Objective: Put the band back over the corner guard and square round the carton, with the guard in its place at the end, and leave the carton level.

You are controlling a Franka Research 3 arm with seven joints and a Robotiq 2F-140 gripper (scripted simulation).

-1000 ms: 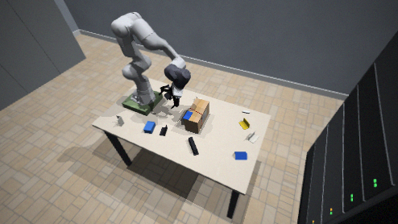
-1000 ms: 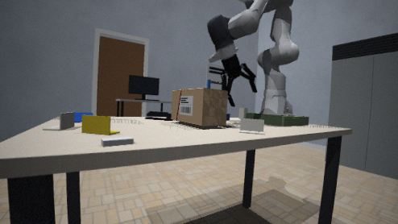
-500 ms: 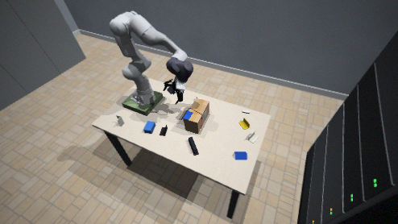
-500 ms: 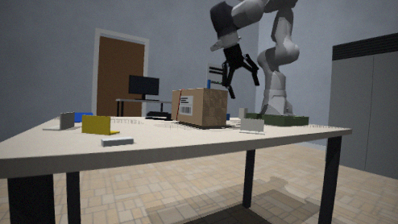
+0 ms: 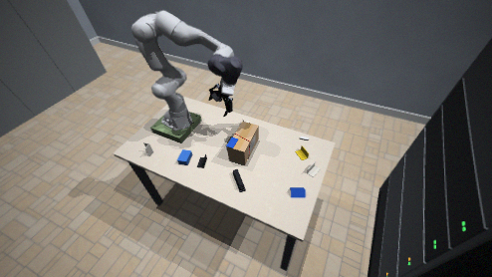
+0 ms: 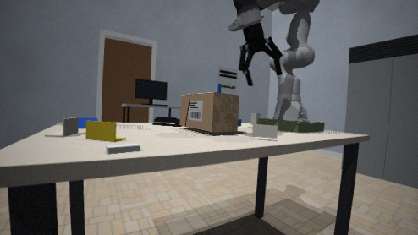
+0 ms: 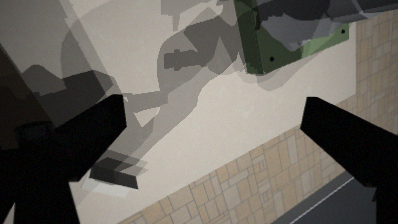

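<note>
A brown carton [image 5: 245, 147] [image 6: 217, 113] stands near the middle of the table [image 5: 269, 169] [image 6: 169, 148]. A thin red band [image 5: 242, 136] [image 6: 188, 111] runs across its top and down one long side, slightly slanted. A blue corner guard [image 5: 232, 142] sits on the carton's top corner nearest the robot side, beside the band; I cannot tell if they touch. My gripper [image 5: 222, 103] [image 6: 266, 77] [image 7: 213, 112] is open and empty. It hangs high above the table, behind the carton, between it and the green robot base [image 5: 176, 128] [image 6: 292, 124] [image 7: 260, 45].
Two blue blocks [image 5: 184, 156] [image 5: 297, 192], two black pieces [image 5: 202, 161] [image 5: 239, 179], a yellow angle piece [image 5: 302, 152] [image 6: 101, 131], a white angle piece [image 5: 313, 169] and small grey pieces [image 5: 147, 148] [image 6: 123, 148] lie around the table. The wrist view shows the table's back edge and floor.
</note>
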